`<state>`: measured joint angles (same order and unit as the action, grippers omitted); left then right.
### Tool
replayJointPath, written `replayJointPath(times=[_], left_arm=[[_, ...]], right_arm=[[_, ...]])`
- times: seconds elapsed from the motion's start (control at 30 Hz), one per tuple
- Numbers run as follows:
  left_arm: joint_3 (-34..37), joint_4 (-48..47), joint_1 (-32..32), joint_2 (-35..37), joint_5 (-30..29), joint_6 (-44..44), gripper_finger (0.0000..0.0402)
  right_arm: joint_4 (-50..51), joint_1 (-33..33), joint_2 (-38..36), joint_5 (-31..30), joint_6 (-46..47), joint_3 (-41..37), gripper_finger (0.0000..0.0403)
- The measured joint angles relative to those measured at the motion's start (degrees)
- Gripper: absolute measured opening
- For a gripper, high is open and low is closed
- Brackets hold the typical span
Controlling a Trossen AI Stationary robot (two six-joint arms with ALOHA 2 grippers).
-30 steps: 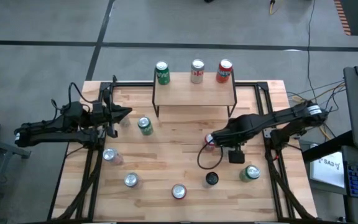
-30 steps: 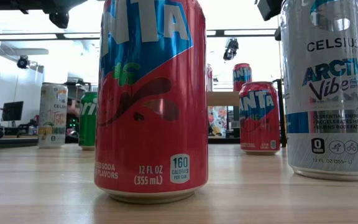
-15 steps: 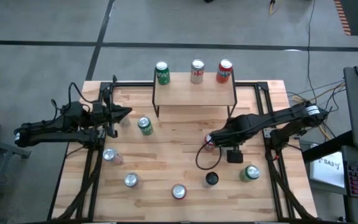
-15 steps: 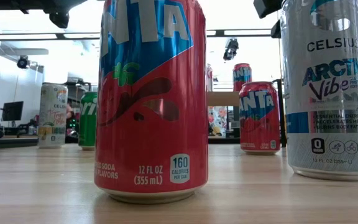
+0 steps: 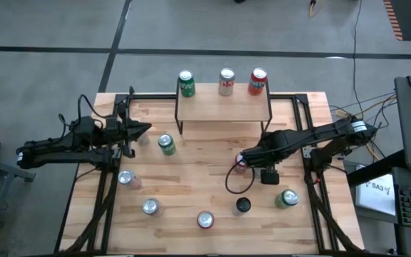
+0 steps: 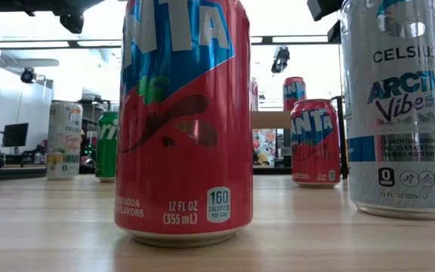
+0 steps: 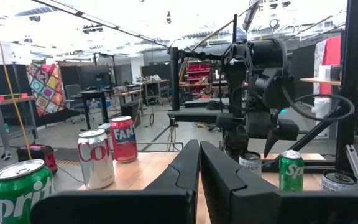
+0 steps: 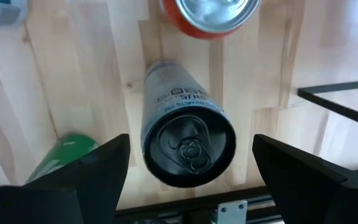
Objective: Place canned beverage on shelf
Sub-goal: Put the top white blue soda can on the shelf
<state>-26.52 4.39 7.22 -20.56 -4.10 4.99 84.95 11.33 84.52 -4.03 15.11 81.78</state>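
Observation:
The shelf stands at the table's far middle with a green can, a silver can and a red can upright on its top board. My right gripper hovers open above the table's middle right, by a red can. In the right wrist view its spread fingers flank a tall grey can with a dark top, which stands upright on the table below them, untouched. My left gripper waits shut at the table's left.
More upright cans stand on the table: a green one near my left gripper, silver ones, a red one at the near edge, the dark-topped one, and a green one.

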Motion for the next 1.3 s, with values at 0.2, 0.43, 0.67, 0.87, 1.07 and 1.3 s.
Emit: replayJointPath(times=[0.2, 0.43, 0.67, 0.87, 1.07, 1.3], left_arm=[[0.0, 0.0, 0.0, 0.0, 0.0, 0.5, 0.0000], [0.0, -0.1, 0.0, 0.0, 0.0, 0.4, 0.0000], [0.0, 0.3, 0.0, 0.0, 0.0, 0.3, 0.0000], [0.0, 0.7, 0.0, 0.0, 0.0, 0.3, 0.0000], [0.0, 0.7, 0.0, 0.0, 0.0, 0.4, 0.0000], [0.0, 1.5, 0.0, -1.5, 0.1, 0.4, 0.0000]], right_arm=[[-1.1, 0.0, 0.0, 1.1, -0.1, -4.2, 0.0329], [-10.8, 0.0, 0.1, 1.9, -3.1, -9.8, 0.0329], [-13.0, 0.0, 1.5, 1.1, -3.7, -12.2, 0.0323], [-13.3, 0.0, 1.5, 1.0, -3.1, -12.5, 0.0286], [-12.7, 0.0, 1.5, 1.1, -2.1, -12.3, 0.0242], [-1.8, -0.3, 1.6, -0.5, 1.7, -7.0, 0.0242]])
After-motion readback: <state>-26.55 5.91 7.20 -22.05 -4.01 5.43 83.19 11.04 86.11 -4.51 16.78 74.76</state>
